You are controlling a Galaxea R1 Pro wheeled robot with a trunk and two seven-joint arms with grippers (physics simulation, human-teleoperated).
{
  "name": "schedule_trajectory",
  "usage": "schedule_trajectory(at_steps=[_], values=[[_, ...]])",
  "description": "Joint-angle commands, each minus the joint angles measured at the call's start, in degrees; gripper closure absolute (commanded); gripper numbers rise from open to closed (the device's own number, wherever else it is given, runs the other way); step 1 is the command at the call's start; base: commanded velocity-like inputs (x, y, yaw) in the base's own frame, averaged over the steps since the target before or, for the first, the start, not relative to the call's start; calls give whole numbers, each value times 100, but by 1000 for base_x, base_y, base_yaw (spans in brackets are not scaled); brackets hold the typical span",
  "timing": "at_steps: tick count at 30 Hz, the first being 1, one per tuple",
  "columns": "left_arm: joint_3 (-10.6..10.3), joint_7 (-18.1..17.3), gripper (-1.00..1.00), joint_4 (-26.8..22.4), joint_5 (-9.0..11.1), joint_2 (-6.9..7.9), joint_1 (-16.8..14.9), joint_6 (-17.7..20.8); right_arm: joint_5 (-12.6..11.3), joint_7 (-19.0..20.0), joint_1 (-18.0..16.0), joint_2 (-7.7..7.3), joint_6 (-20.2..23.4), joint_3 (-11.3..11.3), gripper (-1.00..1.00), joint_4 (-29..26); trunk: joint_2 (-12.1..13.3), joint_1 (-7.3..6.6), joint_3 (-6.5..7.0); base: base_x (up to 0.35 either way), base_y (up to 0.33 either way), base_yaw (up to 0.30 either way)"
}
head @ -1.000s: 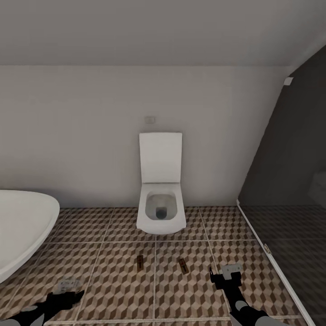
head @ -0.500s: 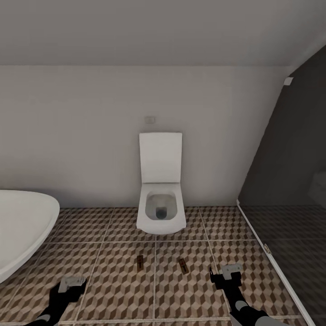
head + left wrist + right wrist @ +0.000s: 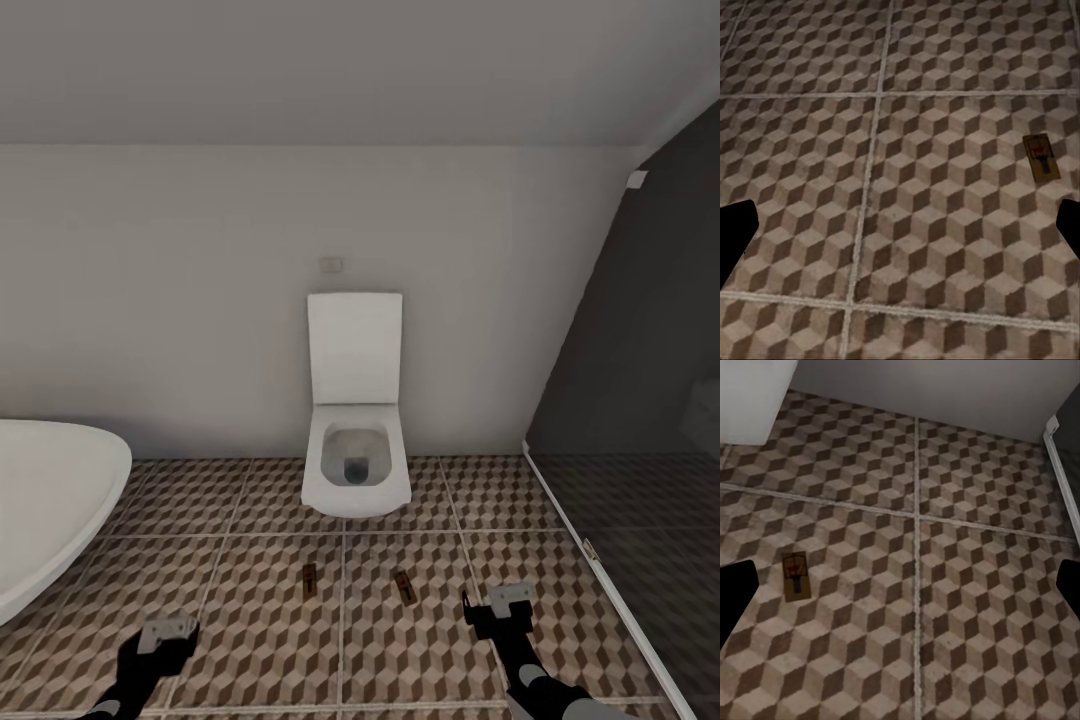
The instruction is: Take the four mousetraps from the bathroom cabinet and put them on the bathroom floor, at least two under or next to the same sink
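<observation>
Black arm links enter the head view at the lower edge, each ending in a gripper over the bathroom floor [image 3: 250,620]. Left gripper [image 3: 166,632]: the wrist view shows its dark fingertips [image 3: 735,232] at opposite edges, jaws spread wide, nothing held. Right gripper [image 3: 508,598]: its fingertips [image 3: 733,596] are likewise set far apart, nothing between them. Two mousetraps lie flat on the cube-pattern tiles between the grippers and the toilet [image 3: 356,440]: left mousetrap [image 3: 309,581], right mousetrap [image 3: 404,586], near each other but apart. Bathtub [image 3: 45,500] rim stands at left. Dark shower glass [image 3: 640,400] stands at right. White wall [image 3: 200,300] closes the far side.
</observation>
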Motion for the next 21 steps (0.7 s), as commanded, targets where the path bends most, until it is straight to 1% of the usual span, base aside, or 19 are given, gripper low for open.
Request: schedule_trajectory(at_steps=[1, 9, 16, 21], values=[[-38, -36, -100, 23, 60, -5, -9, -13, 4, -44, -2, 2, -5, 47, -100, 4, -3, 0, -5, 0, 0, 0], [-38, -29, -100, 22, 60, -19, -8, 49, 4, -37, 44, 17, -5, 47, -100, 4, -3, 0, 5, 0, 0, 0], [-38, -28, -100, 22, 60, -27, -7, 53, 4, -36, 66, 25, -5, 47, -100, 4, -3, 0, 61, 0, 0, 0], [-38, -28, -100, 22, 60, -78, -8, 58, 4, -36, 67, 27, -5, 47, -100, 4, -3, 0, 106, 0, 0, 0]])
